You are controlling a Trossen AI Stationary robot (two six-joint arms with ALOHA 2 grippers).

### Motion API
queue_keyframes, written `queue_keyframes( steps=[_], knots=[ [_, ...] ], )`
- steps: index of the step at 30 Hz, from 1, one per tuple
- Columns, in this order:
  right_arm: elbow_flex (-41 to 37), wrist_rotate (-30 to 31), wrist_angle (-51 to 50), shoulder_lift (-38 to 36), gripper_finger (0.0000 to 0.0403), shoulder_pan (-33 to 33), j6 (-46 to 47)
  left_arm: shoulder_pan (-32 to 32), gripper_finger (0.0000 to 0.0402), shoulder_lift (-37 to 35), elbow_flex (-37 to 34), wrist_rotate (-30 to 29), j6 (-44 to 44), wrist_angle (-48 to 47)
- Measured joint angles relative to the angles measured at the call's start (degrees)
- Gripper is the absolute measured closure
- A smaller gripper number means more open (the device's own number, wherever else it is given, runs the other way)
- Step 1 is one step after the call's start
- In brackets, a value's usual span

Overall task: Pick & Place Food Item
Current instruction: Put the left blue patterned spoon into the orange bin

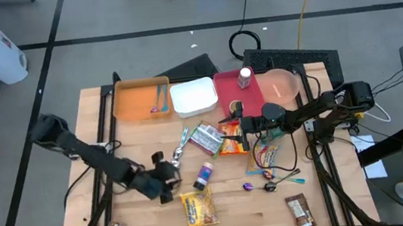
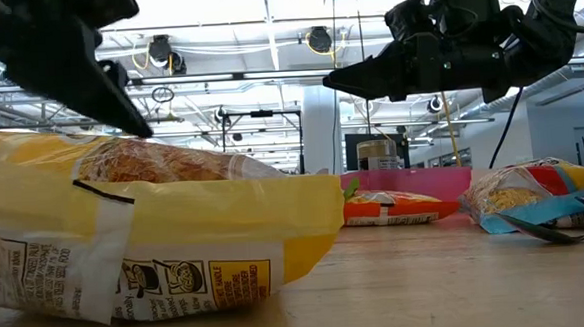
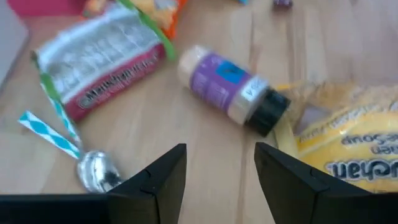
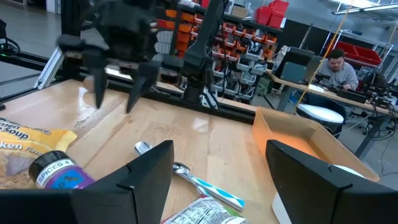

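The left gripper (image 1: pixel 165 179) is hovering over the table (image 1: pixel 327 216), fingers apart and holding nothing — the yellow noodle packet (image 1: pixel 199 207) is lying just beside it, the spice jar (image 1: pixel 204 175) just past that. Further right, the right gripper (image 1: pixel 237 122) is hanging over the orange snack bag (image 1: pixel 230 142), jaws apart and empty — near the red tray (image 1: pixel 229 87).
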Motion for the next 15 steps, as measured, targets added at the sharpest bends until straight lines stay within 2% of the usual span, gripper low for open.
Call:
queue_keyframes(
  steps=[8,15],
  knots=[
    [0.0,0.08,-0.07,0.0,0.0151,0.0,0.04,-0.8,0.0204,13.65,11.96,0.29,-2.32,-22.9],
    [0.0,0.08,-0.15,0.0,0.0151,0.0,0.04,-0.28,0.0204,18.44,14.08,1.08,-0.03,-26.6]
  ],
)
